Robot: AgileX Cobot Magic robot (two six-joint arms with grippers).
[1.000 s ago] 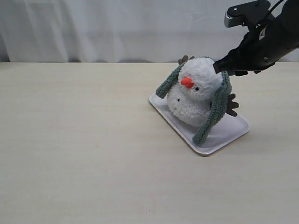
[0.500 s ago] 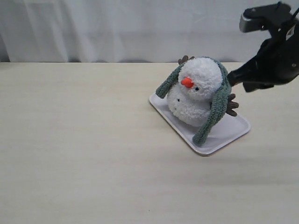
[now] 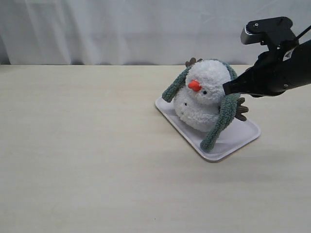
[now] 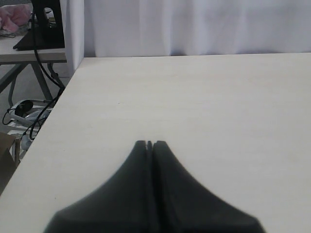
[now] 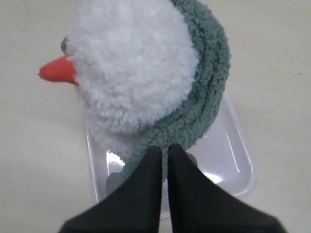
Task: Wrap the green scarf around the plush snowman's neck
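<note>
Right gripper (image 3: 225, 90), jaws pinched shut, touching green scarf (image 3: 221, 121) draped behind plush snowman (image 3: 204, 80) near desk's far edge. Next probably opening, grasping hanging end, crossing it frontward. Left gripper (image 4: 149, 144) jaws shut.

Reads as a robot lab / data-collection bay to me, not a home. Bare pale wood-grain counter (image 3: 87, 160) w/ a plain white curtain (image 3: 121, 29) hung behind as backdrop. Via left wrist cam, off the counter's edge: a grey side table (image 4: 24, 56) carrying black equipment (image 4: 44, 22), plus black cables (image 4: 19, 104) loose on the floor.
</note>
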